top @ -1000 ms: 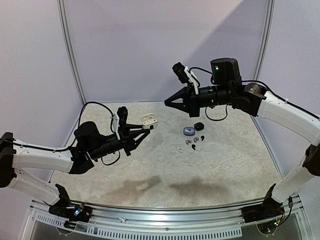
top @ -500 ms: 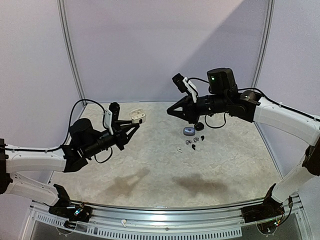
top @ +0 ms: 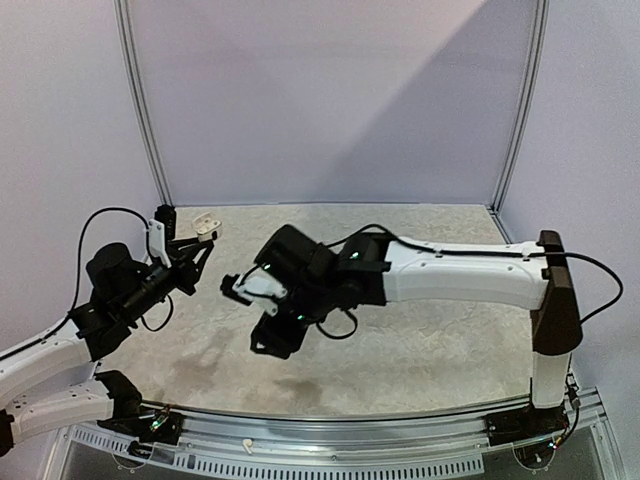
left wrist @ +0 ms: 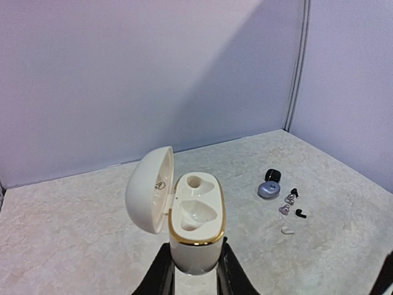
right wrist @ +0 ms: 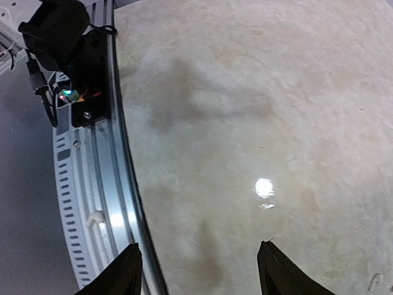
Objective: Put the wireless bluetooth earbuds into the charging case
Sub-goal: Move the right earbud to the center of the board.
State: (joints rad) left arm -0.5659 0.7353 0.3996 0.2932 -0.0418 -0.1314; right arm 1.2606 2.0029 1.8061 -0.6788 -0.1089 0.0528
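Earbuds (left wrist: 285, 209) small and blurry, hidden overhead behind right arm (top: 450, 275)

Top looks down — wrists low, sharing table (top: 450, 340).

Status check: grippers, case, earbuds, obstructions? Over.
Left gripper shut on open white case. Right gripper open, empty. Earbuds loose on table and front rail, none in case. Nothing blocking case.

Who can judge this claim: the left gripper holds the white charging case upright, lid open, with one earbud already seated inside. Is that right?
Not quite. The left gripper does hold the white charging case upright, lid open, but both wells are empty: no earbud is seated. The left wrist view shows it; the earbuds lie on the table and the front rail.
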